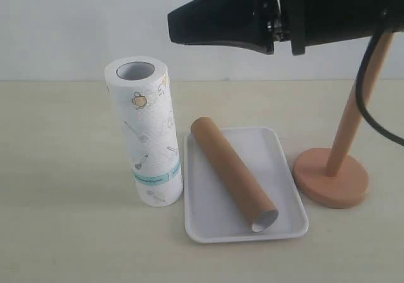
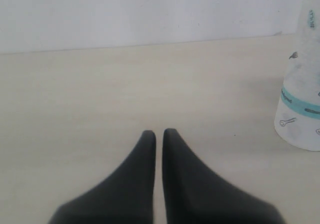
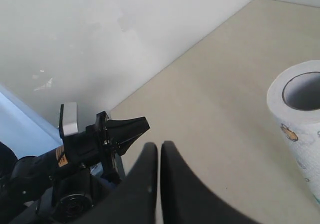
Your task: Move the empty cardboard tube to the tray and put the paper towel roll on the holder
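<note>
The empty cardboard tube (image 1: 233, 172) lies slanted inside the white tray (image 1: 268, 153), its open end toward the tray's near right corner. The paper towel roll (image 1: 144, 131) stands upright on the table just left of the tray, teal band low. At the right stands the wooden holder (image 1: 330, 177), its dowel bare. My right gripper (image 1: 173, 27) hangs high above the roll and tray, shut and empty, pointing left. Its wrist view shows the shut fingers (image 3: 160, 145) and the roll's open top (image 3: 300, 109). My left gripper (image 2: 159, 132) is shut and empty, low over the table, with the roll (image 2: 302, 99) off to one side.
The left arm (image 3: 90, 149) shows in the right wrist view, beyond the table's edge by the white wall. A black cable (image 1: 366, 100) from the right arm loops in front of the holder's dowel. Bare beige table lies around the roll, tray and holder.
</note>
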Tool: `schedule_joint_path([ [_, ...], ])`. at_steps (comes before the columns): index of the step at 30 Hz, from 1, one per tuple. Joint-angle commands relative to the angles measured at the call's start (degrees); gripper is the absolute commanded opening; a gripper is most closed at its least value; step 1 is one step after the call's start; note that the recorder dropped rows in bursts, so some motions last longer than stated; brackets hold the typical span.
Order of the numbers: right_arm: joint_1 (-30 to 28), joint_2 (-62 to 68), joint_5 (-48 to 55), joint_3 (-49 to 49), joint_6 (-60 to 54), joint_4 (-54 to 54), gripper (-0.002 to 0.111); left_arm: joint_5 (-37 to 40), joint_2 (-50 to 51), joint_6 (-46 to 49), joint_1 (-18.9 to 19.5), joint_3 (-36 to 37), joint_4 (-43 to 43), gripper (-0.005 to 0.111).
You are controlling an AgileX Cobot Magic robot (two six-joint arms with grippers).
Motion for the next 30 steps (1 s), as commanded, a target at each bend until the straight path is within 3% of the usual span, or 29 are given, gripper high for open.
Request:
schedule_joint_path([
  [1,0.0,-0.6,-0.3,-0.3,-0.4,0.0,0.001,-0.3,-0.2,0.1,0.2,0.2,-0.2,0.004],
  [9,0.0,-0.8,-0.1,-0.3,-0.5,0.0,0.001,-0.3,-0.2,0.1,0.2,0.2,-0.2,0.004],
  [13,0.0,-1.5,1.9,2.0,-12.2,0.0,0.001,-0.3,-0.2,0.1,0.2,0.2,-0.2,0.004],
  [22,0.0,-15.1,37.9,31.3,-11.8,0.0,0.001,-0.3,-0.2,0.1,0.2,0.2,-0.2,0.004],
  [30,0.0,-41.1,51.0,46.6,-9.2,0.0,0.001,-0.3,-0.2,0.1,0.2,0.2,-0.2,0.004],
])
